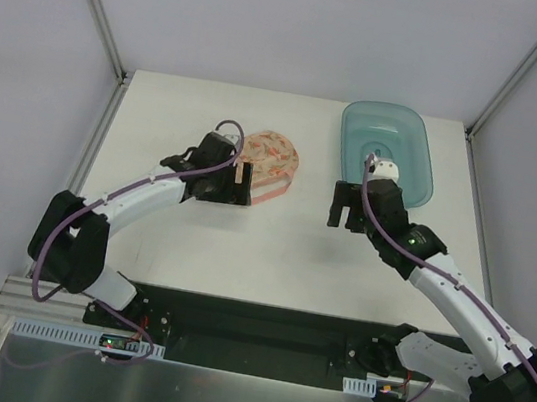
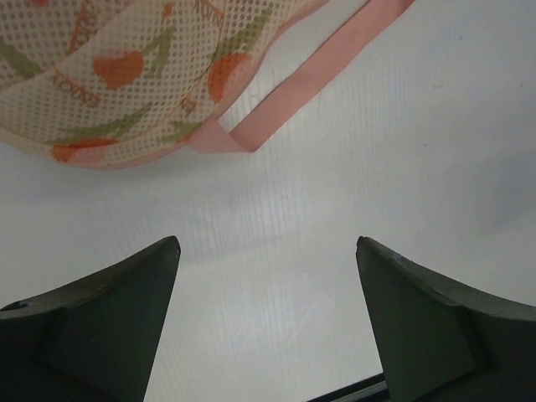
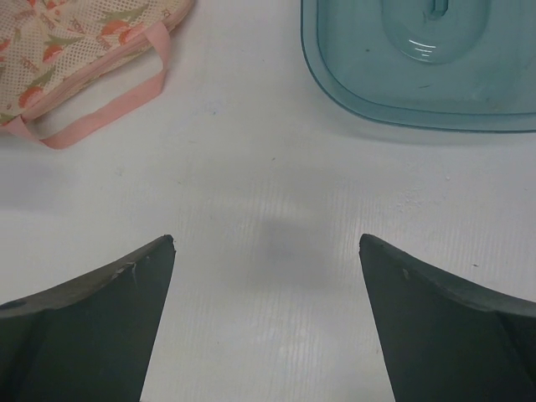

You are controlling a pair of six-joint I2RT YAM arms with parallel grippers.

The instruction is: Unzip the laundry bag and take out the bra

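The laundry bag [image 1: 272, 161] is a peach-orange printed mesh pouch lying on the white table left of centre. It also shows in the left wrist view [image 2: 126, 75] with its pink strap loop [image 2: 310, 84], and at the top left of the right wrist view [image 3: 75, 42]. My left gripper [image 1: 240, 189] is open and empty, just at the bag's near left edge [image 2: 268, 251]. My right gripper [image 1: 347, 218] is open and empty over bare table between the bag and the basin [image 3: 266, 251]. The bra is hidden from view.
A translucent teal plastic basin [image 1: 410, 167] stands at the back right, just beyond my right gripper; its rim shows in the right wrist view [image 3: 335, 84]. Grey walls enclose the table [image 1: 281, 253] on three sides.
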